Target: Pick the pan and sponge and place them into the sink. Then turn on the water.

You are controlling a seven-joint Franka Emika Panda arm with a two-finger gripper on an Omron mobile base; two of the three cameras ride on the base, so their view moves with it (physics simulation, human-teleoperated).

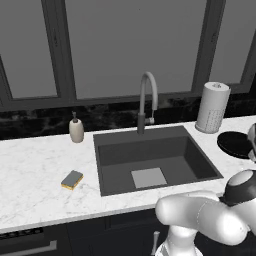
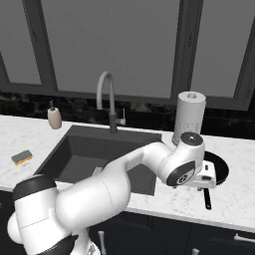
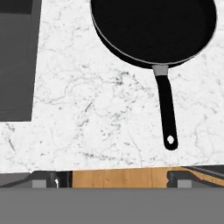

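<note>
My claw [image 3: 112, 180] hangs above the white marble surface [image 3: 87, 109], near its front edge, and looks straight down. Its two dark tips sit well apart at the bottom of the hand view with nothing between them, so it is released and grasps nothing. The pan [image 3: 153, 26] lies ahead of the claw on the surface, round and black, and its short dark handle [image 3: 167, 109] runs from the rim toward me, ending in a small hole. The handle's end lies just ahead of my right tip, not touching it. At the left of the hand view the dark edge of the sink [image 3: 15, 61] cuts into the marble.

In the right base view my arm reaches across the front of the sink [image 2: 74, 144] and my wrist hangs over the pan [image 2: 219, 167], which rests on the surface to the right of the basin, just in front of the white paper towel roll [image 2: 189, 117]. The handle [image 2: 206, 198] points toward the front edge.

The sponge [image 1: 72, 179] lies flat on the surface left of the sink [image 1: 110, 150], well apart from the pan [image 1: 235, 144]. The beige soap dispenser [image 1: 76, 129] stands behind it near the wall. The grey gooseneck faucet [image 1: 146, 100] rises behind the basin, its spout arching over it. The basin holds a lighter grey square [image 1: 148, 177] at its bottom.
</note>
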